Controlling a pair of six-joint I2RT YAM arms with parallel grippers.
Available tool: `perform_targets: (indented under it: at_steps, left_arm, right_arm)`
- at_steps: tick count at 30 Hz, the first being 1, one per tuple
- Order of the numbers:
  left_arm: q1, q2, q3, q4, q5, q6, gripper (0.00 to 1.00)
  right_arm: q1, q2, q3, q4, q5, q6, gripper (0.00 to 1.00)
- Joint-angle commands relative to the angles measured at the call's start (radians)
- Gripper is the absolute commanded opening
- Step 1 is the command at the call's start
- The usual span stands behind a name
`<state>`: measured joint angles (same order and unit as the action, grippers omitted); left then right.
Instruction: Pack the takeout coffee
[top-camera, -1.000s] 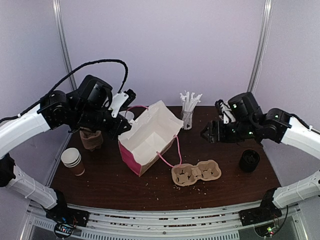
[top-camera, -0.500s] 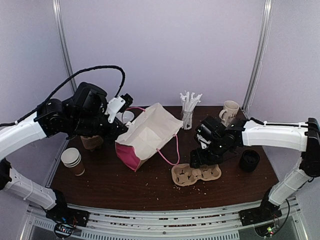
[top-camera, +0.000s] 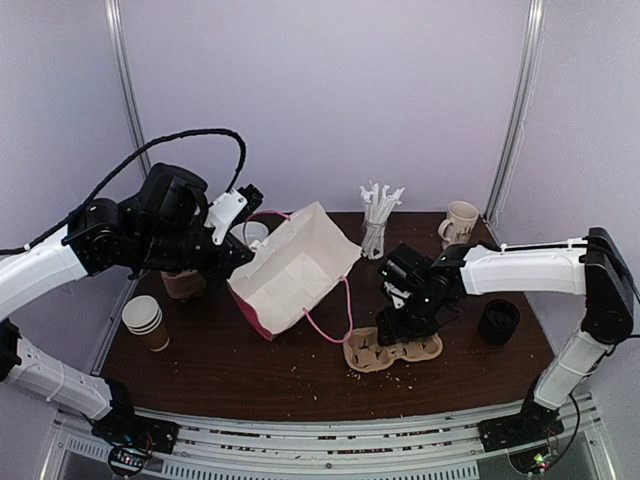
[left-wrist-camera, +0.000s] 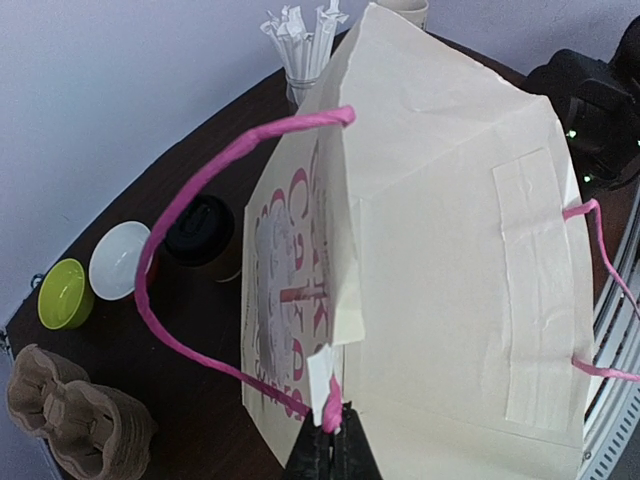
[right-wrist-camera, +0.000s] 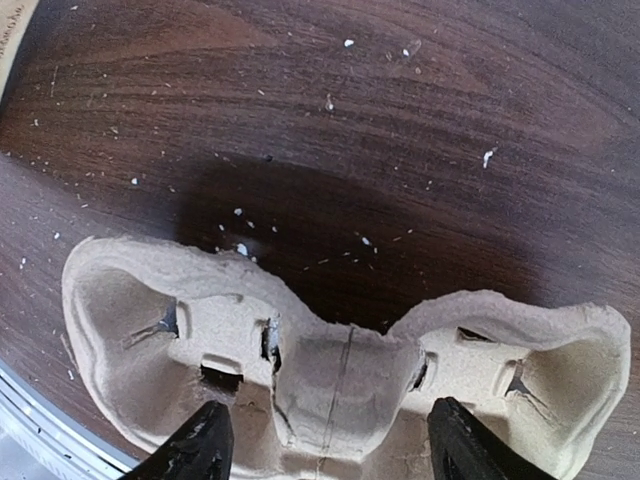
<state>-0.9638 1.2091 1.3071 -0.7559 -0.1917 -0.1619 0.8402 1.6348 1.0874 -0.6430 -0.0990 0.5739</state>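
**Bag Tipped, Tray Below**

Top: your left pincer holds the paper bag tilted.
Left wrist: it's clamped on the pink handle; the takeout coffee stands just beside the bag.
Right wrist: your right pincer is apart over the cup tray.

A: Where's the bag?
B: Mid-table, with the takeout coffee just behind it and the cup carrier to its right, nearer the front
A: And the cup stack?
B: Far left; straws and mug at the back right
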Motion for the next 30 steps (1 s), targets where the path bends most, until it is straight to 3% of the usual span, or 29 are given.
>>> perform_targets:
  at_steps: [1, 20, 30]
  left_arm:
    - [0.005, -0.014, -0.005, 0.053, 0.015, 0.008, 0.0]
    - [0.005, -0.012, -0.011, 0.053, 0.014, 0.001, 0.0]
    - [0.005, -0.016, -0.026, 0.059, 0.024, -0.005, 0.0]
  right_arm:
    - [0.004, 0.031, -0.014, 0.012, -0.001, 0.0, 0.69]
    - [0.025, 0.097, 0.007, -0.058, 0.001, -0.027, 0.64]
    - [0.028, 0.098, 0.015, -0.045, 0.017, -0.016, 0.46]
